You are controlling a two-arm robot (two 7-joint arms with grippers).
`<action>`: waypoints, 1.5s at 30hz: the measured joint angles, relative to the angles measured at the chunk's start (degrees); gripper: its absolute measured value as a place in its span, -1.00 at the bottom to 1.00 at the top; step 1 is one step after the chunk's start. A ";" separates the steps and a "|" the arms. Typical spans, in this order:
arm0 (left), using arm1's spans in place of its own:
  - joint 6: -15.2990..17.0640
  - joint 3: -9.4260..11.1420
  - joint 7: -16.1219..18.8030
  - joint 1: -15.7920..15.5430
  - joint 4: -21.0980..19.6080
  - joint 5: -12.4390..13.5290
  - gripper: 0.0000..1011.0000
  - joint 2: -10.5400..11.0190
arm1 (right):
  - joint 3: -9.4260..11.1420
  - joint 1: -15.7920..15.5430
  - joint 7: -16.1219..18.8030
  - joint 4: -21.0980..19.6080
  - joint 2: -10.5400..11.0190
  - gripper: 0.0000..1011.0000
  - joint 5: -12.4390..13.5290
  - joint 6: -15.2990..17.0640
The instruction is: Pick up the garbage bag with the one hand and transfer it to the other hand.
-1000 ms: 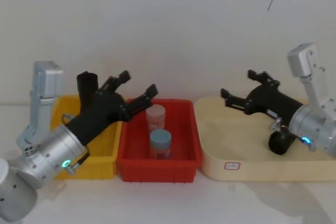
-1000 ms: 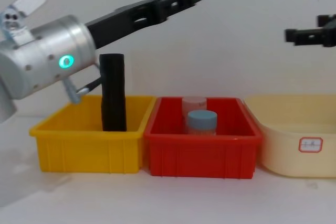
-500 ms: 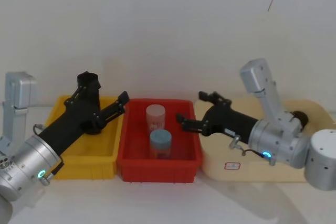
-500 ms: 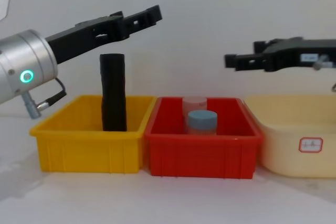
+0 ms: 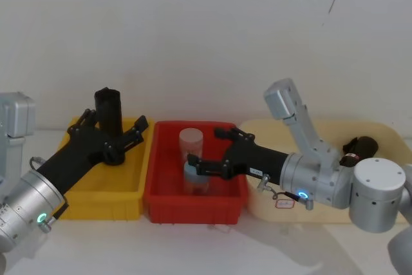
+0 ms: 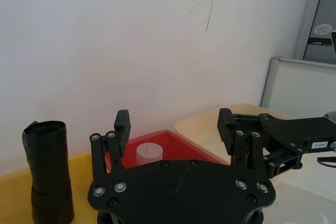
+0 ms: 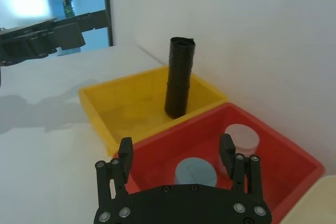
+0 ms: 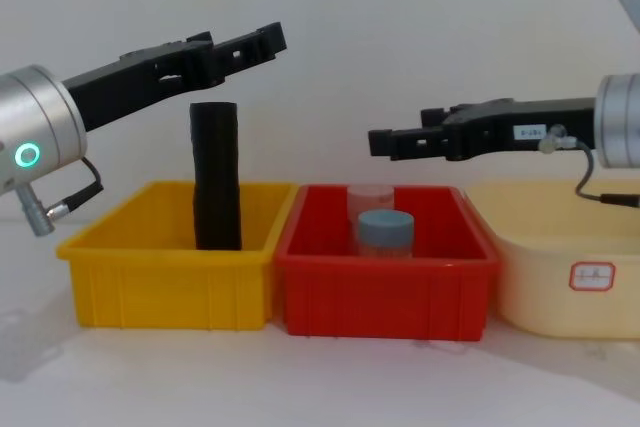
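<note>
Fingers (image 6: 122, 127) on the left gripper (image 6: 174, 124), the black one on the fat silver arm, are spread wide and hold nothing. It hangs over the yellow plastic bin (image 8: 170, 287), up by the top of the tall black shiny roll of garbage bags (image 8: 215, 177). That roll stands straight up in the bin, off to one side of the fingers. The right gripper (image 7: 176, 146) is spread wide too, with nothing in it, over the red plastic bin (image 8: 385, 292). I think the roll is light, smooth, slippy and easy to tip. Best squeeze its upper part, leaving room for the other gripper.
</note>
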 joint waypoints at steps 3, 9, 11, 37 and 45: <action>0.02 -0.07 0.15 0.12 -0.12 0.04 0.98 0.09 | -0.53 1.02 0.79 1.43 -0.66 0.98 0.59 0.58; 0.05 -0.20 0.33 0.31 -0.24 0.09 0.98 0.24 | -1.11 2.50 1.85 3.93 -1.57 0.98 1.39 1.12; 0.06 -0.22 0.37 0.34 -0.27 0.10 0.98 0.27 | -1.28 2.97 2.12 4.91 -1.86 0.98 1.56 1.19; 0.09 -0.36 0.62 0.54 -0.43 0.17 0.98 0.45 | -3.77 11.21 5.55 24.27 -6.19 0.98 2.74 -2.37; 0.09 -0.36 0.63 0.56 -0.44 0.17 0.98 0.48 | -4.32 12.77 5.99 27.78 -6.62 0.98 2.81 -3.42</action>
